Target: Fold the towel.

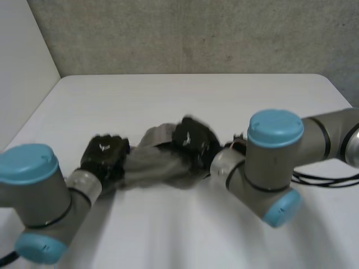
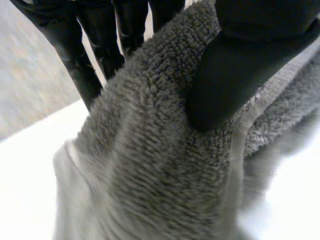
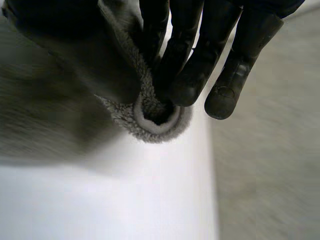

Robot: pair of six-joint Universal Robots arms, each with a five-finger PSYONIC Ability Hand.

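1. The towel [image 1: 154, 165] hangs bunched in loose folds between the two hands, above the near middle of the white table [image 1: 185, 101]. It is not spread flat.
2. The left hand [image 1: 104, 157] grips the bundle's left end. In the left wrist view its thumb [image 2: 235, 75] presses into the pile from the front while the fingers [image 2: 85, 55] back it from behind, clamping the cloth.
3. The right hand [image 1: 193, 140] grips the right end. In the right wrist view its fingers [image 3: 187, 75] curl over a rolled hem [image 3: 155, 131] and pinch it against the thumb.
4. I judge this as an early step. Both ends are caught, but no clean fold is visible yet.
5. The next move seems to call for drawing the hands apart to stretch the cloth taut and laying it flat before doubling it over.
6. The towel is grey terry with a deep, loopy pile and a smoother woven band near the hem. It is soft, limp and bulky, so it will likely sag and wrinkle between the grips.
7. The table is smooth and hard.
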